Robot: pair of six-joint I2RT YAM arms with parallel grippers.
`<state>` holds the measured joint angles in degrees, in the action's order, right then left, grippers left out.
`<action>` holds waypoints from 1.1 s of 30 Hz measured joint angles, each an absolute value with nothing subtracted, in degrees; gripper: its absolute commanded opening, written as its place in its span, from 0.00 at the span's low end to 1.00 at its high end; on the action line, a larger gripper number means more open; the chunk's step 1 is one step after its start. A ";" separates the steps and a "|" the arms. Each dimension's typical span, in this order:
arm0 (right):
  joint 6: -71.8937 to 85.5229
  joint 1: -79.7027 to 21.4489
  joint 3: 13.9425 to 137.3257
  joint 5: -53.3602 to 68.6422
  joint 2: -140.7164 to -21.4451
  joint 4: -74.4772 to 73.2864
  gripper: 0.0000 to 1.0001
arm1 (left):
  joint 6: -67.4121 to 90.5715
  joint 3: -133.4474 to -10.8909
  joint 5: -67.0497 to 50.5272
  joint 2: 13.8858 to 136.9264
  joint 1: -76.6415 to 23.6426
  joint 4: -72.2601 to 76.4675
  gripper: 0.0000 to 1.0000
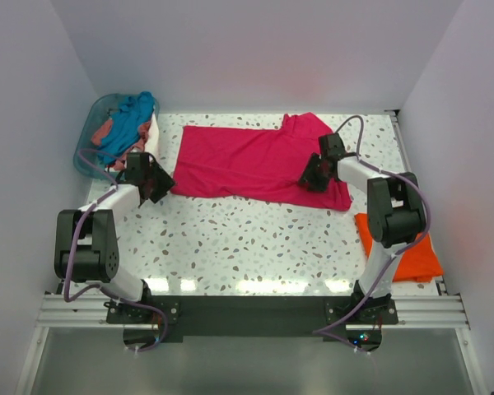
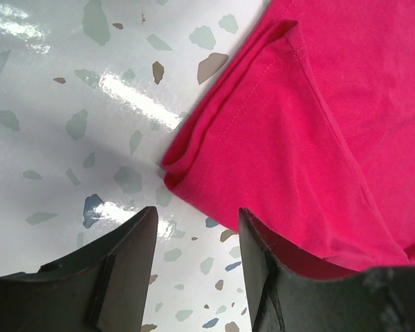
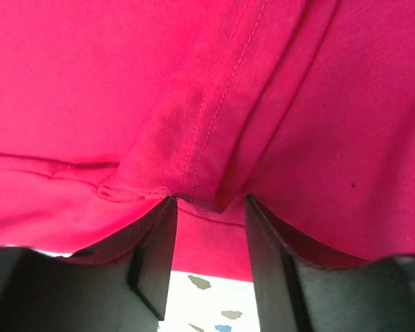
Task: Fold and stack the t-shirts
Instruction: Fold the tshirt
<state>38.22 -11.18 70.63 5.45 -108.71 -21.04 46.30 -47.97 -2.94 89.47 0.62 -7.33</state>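
up at 10 o'clock of the terrazzo table point(image 1: 230, 239) sits a translucent teal basin point(image 1: 89, 132), loaded with crumpled tees: a teal t-shirt point(image 1: 130, 122) on top, a salmon t-shirt point(image 1: 107, 132) under it, a white t-shirt point(image 1: 154, 136) spilling over the basin's 3 o'clock rim. no labels or readable writing show in any view.

magenta t-shirt point(image 1: 247, 160) lies spread across the far half of the table, long axis running 9 to 3 o'clock, a sleeve or flap bunched up toward 1 o'clock. orange t-shirt point(image 1: 407, 247) lies folded flat at 4 o'clock on the table edge, partly hidden by the right arm point(image 1: 391, 214).

left gripper point(image 2: 197, 238): jaws parted, nothing between them but bare table. it hangs just off the magenta shirt's 9 o'clock edge; in the left wrist view the folded, stitched hem corner sits just ahead of the fingertips, one finger point(image 2: 277, 277) overlapping the cloth edge. contact cannot be told.

right gripper point(image 3: 209, 207): jaws parted, set over the shirt's 3 o'clock end. in the right wrist view a puckered seam ridge sits right at the fingertips, cloth bulging into the gap between them; a strip of table shows below. not closed on the fabric; whether the fingers point(image 3: 155, 242) press it cannot be told.
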 measured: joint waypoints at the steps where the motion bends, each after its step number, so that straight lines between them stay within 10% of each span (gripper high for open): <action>1: 38.52 -11.16 70.81 5.45 -109.01 -20.95 0.39 | 46.33 -47.97 -3.01 89.47 0.62 -7.25 0.54; 10: 39.66 -11.18 74.46 4.86 -111.66 -20.29 0.11 | 46.30 -47.88 -3.18 89.47 0.62 -6.87 0.50; 21: 36.58 -11.18 78.65 2.83 -112.22 -22.63 0.38 | 46.28 -47.86 -3.11 90.11 0.62 -6.90 0.50; 33: 35.79 -11.18 74.91 2.22 -111.70 -22.65 0.38 | 46.28 -47.77 -2.74 90.91 0.62 -6.87 0.50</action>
